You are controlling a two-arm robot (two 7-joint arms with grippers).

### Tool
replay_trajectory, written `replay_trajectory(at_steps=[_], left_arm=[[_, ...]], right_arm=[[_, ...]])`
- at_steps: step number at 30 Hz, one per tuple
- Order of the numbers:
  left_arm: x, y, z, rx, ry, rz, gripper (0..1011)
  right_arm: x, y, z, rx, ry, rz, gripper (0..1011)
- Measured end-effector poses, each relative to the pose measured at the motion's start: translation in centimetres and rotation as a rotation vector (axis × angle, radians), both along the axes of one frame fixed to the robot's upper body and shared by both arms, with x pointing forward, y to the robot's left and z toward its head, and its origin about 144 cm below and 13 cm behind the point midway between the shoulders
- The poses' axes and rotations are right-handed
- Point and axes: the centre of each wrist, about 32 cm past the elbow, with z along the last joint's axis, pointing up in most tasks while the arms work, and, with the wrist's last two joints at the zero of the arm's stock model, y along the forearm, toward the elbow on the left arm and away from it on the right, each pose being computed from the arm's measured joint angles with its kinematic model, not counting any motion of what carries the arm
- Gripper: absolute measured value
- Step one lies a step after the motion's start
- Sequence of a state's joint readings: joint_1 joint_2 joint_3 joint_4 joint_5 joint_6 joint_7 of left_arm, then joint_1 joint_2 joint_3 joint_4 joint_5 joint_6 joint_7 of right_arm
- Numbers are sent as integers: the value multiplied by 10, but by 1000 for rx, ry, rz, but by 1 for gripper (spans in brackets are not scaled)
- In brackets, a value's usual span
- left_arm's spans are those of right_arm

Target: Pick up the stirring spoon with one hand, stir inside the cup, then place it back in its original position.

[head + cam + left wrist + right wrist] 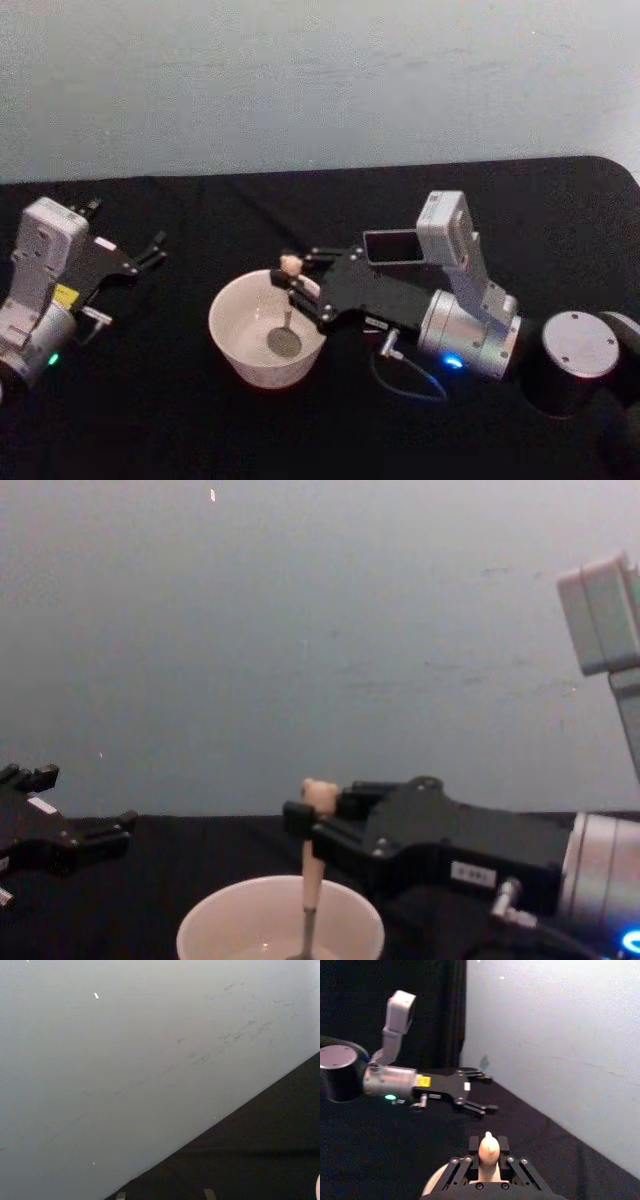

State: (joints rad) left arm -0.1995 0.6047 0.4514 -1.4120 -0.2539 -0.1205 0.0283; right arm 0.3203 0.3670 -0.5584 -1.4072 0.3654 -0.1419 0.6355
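The beige cup [232, 330] stands on the black table, left of centre. The stirring spoon [287, 318] stands nearly upright in it, its metal bowl [284, 342] down on the cup's bottom and its cream bear-head top [320, 792] above the rim. My right gripper [292, 286] reaches in from the right and is shut on the spoon's handle just below the head, which shows between the fingers [503, 1146] in the right wrist view. The dark grey holder [393, 247] stands behind the right gripper's body. My left gripper [152, 250] rests open at the far left, holding nothing.
A grey wall runs along the table's far edge [320, 170]. The right arm's round joint [578, 350] and a thin cable [410, 385] lie right of the cup. The left gripper [72, 808] sits low at the left.
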Motion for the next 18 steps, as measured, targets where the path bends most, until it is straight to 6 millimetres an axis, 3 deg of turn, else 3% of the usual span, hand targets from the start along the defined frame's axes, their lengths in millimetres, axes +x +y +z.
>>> replay_trajectory(at_steps=[18], left_arm=[[0, 0, 0, 0, 0, 0, 1001]], right_arm=[[6, 29, -2, 37, 17, 24, 214]])
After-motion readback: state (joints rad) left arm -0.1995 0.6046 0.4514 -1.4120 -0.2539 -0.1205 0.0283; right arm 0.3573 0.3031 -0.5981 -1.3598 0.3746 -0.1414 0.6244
